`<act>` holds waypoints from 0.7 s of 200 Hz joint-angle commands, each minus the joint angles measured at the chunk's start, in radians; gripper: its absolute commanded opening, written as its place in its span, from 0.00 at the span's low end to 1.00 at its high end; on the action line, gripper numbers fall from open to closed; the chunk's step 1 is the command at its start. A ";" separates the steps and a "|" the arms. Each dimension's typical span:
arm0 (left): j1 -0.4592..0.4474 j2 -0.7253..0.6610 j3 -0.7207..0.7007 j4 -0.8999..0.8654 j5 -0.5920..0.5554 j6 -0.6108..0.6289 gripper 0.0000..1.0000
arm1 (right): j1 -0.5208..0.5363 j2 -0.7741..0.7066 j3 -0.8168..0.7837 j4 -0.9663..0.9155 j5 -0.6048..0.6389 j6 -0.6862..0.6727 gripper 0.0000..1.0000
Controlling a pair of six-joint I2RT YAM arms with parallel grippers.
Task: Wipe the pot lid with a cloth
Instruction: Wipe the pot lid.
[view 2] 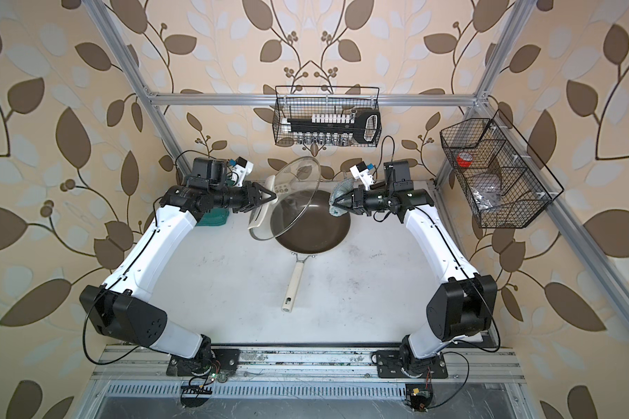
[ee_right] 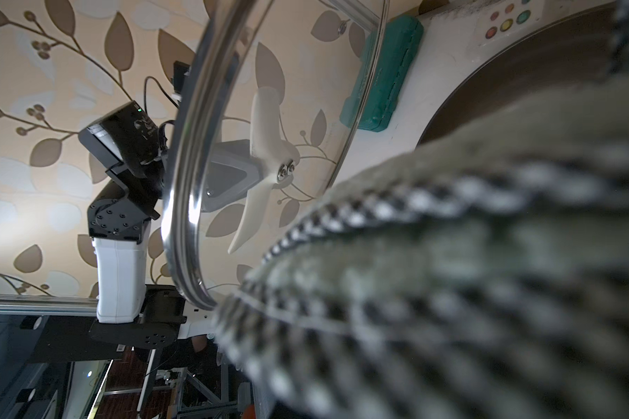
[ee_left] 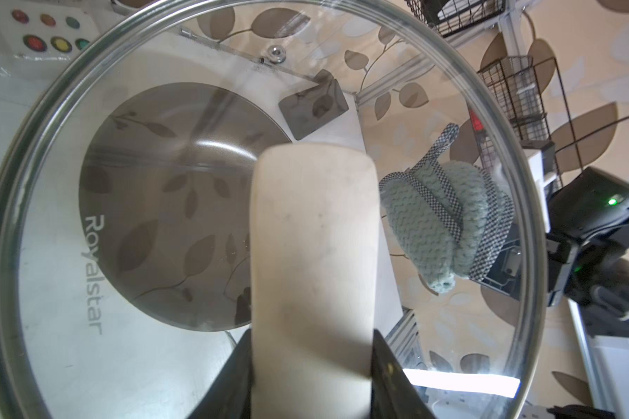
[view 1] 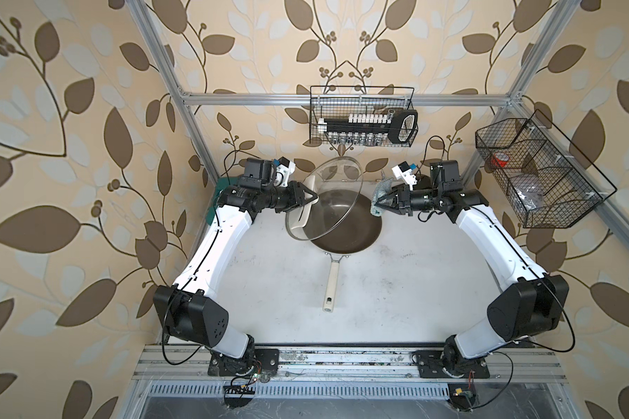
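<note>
My left gripper (view 1: 313, 198) is clamped on the cream handle (ee_left: 313, 235) of the pot lid (view 1: 336, 174), holding it tilted on edge above the brown frying pan (view 1: 345, 232). My right gripper (view 1: 378, 205) is pinched on the bunched grey-green cloth (view 1: 381, 188), just beside the lid's underside. I cannot tell whether they touch.

Both top views: frying pan (view 1: 345, 232) mid-frame on table (view 1: 269, 297), handle running toward lower frame. Over pan's left part: pot lid (view 1: 336, 181), tilted on edge. Left of lid, on its handle: left gripper (view 1: 315, 198). Right of lid: right gripper (view 1: 376, 207) with cloth (view 1: 380, 192) in it, just beside lid's rim. Above lid, on rail: wire basket (view 1: 360, 119). Upper right: second basket (view 1: 538, 174). Under left arm, on table: case (view 2: 213, 219).
</note>
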 commanded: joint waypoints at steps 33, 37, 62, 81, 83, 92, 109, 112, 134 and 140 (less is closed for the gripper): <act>-0.071 0.022 0.210 -0.082 0.005 0.502 0.00 | 0.005 -0.001 0.154 -0.441 0.177 -0.289 0.00; -0.075 0.026 0.219 -0.093 0.008 0.522 0.00 | 0.004 0.000 0.162 -0.458 0.186 -0.298 0.00; -0.117 0.059 0.281 -0.204 0.039 0.718 0.00 | 0.004 0.007 0.228 -0.555 0.239 -0.345 0.00; -0.169 0.056 0.275 -0.254 0.063 0.895 0.00 | 0.005 0.012 0.262 -0.605 0.261 -0.373 0.00; -0.173 0.054 0.271 -0.256 0.069 0.914 0.00 | 0.005 0.013 0.265 -0.610 0.262 -0.375 0.00; -0.191 0.042 0.247 -0.250 0.098 0.983 0.00 | 0.005 0.016 0.279 -0.628 0.272 -0.386 0.00; -0.227 -0.005 0.167 -0.186 0.129 1.096 0.00 | 0.005 0.020 0.292 -0.649 0.288 -0.401 0.00; -0.235 -0.013 0.154 -0.169 0.129 1.105 0.00 | 0.005 0.020 0.295 -0.652 0.290 -0.403 0.00; -0.277 -0.028 0.130 -0.138 0.127 1.174 0.00 | 0.009 0.030 0.318 -0.676 0.305 -0.414 0.00; -0.290 -0.018 0.148 -0.168 0.122 1.209 0.00 | 0.013 0.033 0.326 -0.680 0.309 -0.414 0.00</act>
